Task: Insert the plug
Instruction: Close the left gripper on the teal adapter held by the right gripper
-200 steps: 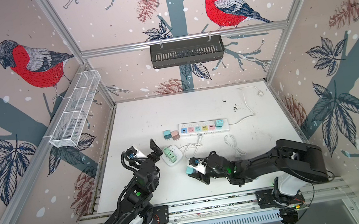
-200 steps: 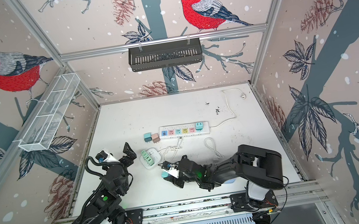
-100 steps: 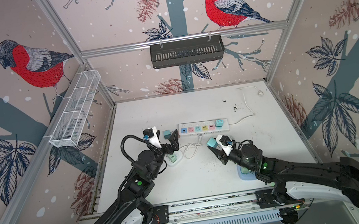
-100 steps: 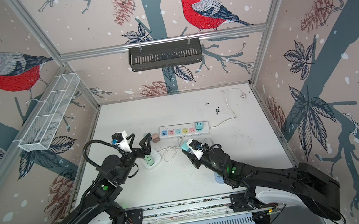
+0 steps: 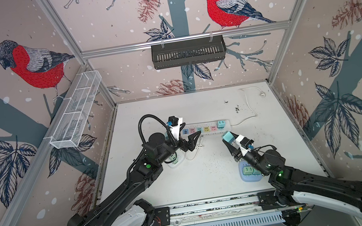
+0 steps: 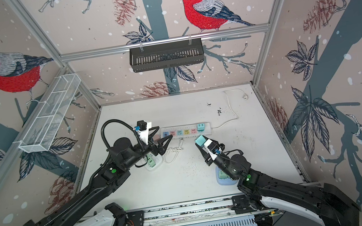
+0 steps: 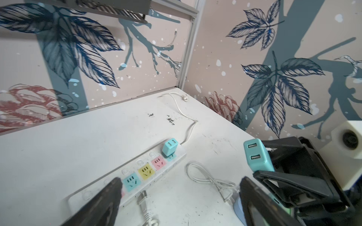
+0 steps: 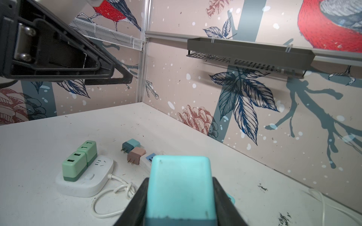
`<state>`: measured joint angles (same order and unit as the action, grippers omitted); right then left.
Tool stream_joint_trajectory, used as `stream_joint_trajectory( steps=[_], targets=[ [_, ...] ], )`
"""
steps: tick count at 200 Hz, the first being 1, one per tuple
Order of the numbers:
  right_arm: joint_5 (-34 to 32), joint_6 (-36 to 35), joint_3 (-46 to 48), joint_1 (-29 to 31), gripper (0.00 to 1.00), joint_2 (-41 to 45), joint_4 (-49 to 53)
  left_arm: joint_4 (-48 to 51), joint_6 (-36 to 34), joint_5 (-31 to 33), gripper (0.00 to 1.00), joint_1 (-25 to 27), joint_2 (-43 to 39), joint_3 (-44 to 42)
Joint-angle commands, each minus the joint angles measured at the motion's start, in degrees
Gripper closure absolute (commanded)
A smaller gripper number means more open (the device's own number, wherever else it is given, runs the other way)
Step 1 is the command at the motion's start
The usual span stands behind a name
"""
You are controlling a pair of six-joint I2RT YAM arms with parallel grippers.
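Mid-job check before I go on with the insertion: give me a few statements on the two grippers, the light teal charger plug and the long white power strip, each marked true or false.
1. The right gripper is shut on the light teal two-port USB charger plug. True.
2. The left gripper is clamped on a white cable. False: its jaws stand open and hold nothing.
3. A second teal charger is seated in the long white power strip, at the end where its cord leaves. True.
4. The strip's yellow socket has a plug in it. False: it is empty.
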<state>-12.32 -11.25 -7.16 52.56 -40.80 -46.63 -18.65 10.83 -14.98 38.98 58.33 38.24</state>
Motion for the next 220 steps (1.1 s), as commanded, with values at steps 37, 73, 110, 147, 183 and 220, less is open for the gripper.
stream_joint_trajectory(
  steps=[37,73,110,147,183,220],
  targets=[
    [2.3,-7.5,-0.3,-0.3,0.97,-1.8,-8.2,5.2,-8.3,-4.8,0.14,7.0,5.9,5.9],
    [4.7,-15.0,-0.2,-0.4,0.97,0.5,-7.5,6.7,-10.0,-6.4,0.15,7.2,7.5,7.2],
    [6.1,-18.6,1.3,-0.2,0.97,2.3,-7.9,7.5,-10.7,-12.2,0.16,7.8,9.4,9.3],
    [6.5,-20.3,0.4,-0.2,0.97,1.6,-7.7,6.9,-9.6,-14.5,0.17,8.3,10.1,10.0],
    [6.8,-22.1,-0.9,1.0,0.97,-0.7,-7.8,5.6,-9.0,-18.0,0.19,8.6,10.0,9.8],
    [5.9,-25.0,-1.9,3.7,0.97,-3.1,-9.6,6.0,-8.6,-19.5,0.25,8.7,12.1,11.0]
  ],
)
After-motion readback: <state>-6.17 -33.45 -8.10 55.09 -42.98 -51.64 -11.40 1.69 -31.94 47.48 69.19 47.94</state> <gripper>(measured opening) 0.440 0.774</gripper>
